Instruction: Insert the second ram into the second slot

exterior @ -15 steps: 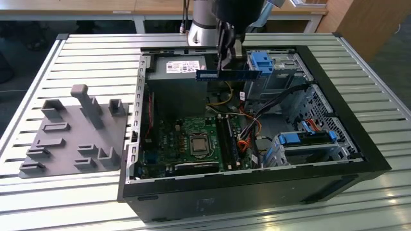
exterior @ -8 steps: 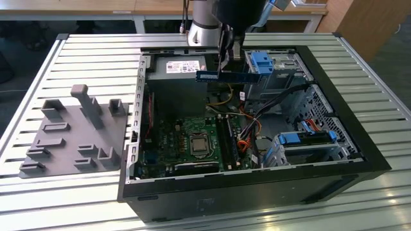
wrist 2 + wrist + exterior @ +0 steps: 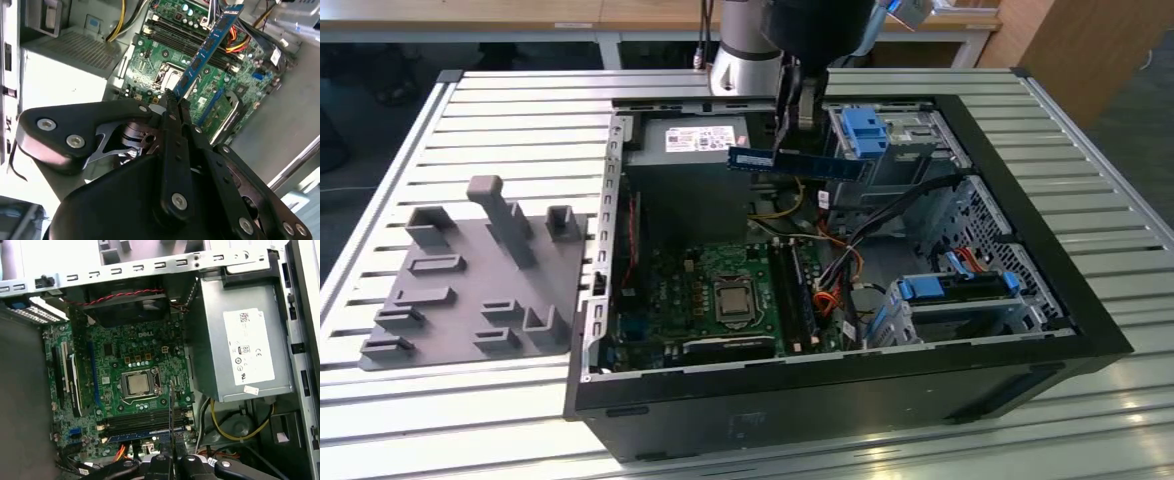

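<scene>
pincer [image 3: 790, 140] clenched on the second ram [image 3: 817, 166] | ram held nearly level at upper centre of the exterior view, over the open computer case [image 3: 854, 390]; clear of the motherboard [image 3: 670, 300] | case sits on the bench [image 3: 520, 110]

Your arm [image 3: 740, 62]: silver-grey cylindrical wrist section, with a black cable [image 3: 703, 30] beside it. Your gripper [image 3: 172, 97], below that section: matte black flat linkage plates [image 3: 65, 132] with rounded ends, silver round-head screws [image 3: 179, 201] at the pivots, a bright metal bracket [image 3: 112, 142] between plates, and thin black fingers [image 3: 171, 120].
</scene>
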